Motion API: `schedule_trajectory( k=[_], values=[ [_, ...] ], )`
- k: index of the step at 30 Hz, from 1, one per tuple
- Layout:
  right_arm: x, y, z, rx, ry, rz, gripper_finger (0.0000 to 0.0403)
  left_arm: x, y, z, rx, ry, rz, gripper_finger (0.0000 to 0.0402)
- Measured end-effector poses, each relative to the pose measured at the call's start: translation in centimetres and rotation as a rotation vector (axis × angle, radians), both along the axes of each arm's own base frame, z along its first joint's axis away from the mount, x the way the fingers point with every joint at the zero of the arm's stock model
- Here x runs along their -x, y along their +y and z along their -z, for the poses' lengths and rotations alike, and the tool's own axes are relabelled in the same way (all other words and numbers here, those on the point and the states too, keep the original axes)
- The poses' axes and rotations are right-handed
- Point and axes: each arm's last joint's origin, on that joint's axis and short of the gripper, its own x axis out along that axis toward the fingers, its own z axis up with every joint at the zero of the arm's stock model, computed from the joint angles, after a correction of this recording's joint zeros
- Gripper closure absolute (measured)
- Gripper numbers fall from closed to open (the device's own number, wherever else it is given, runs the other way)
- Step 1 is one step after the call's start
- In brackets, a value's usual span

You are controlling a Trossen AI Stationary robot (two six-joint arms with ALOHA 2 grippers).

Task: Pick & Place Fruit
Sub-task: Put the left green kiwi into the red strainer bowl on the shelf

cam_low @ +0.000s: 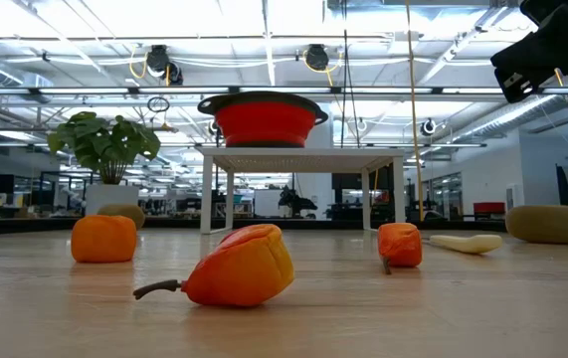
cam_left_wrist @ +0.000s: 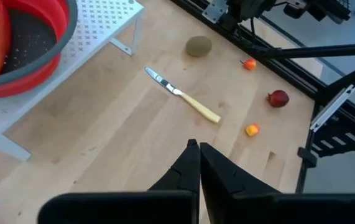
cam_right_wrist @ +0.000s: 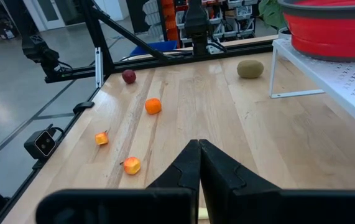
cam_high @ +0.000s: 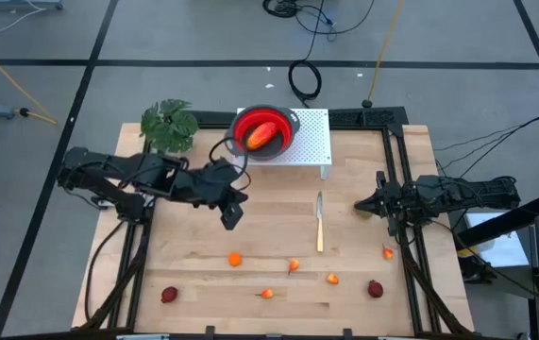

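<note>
Fruit dots the pale wooden table amid grey flooring; both arms' jaws are closed, empty.

Table I see: pale wooden top.
On it: small scattered fruits, knife, white stand, plant.

Stemmed orange fruit foremost on table, red bowl on white stand behind.

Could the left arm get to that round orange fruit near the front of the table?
Probably yes: the left gripper, shut and empty, hangs just behind the orange fruit, with only bare table between them.
</note>
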Motion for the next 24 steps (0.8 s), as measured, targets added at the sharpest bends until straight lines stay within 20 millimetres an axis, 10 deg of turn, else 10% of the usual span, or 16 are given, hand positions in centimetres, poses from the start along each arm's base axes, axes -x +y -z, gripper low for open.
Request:
schedule_trajectory(
  k=[24],
  values=[
    [0.0,0.0,0.0,0.000,0.000,0.001,0.0403,5.3,-4.6,2.7,0.159,0.388,-0.254,0.0393]
  ],
)
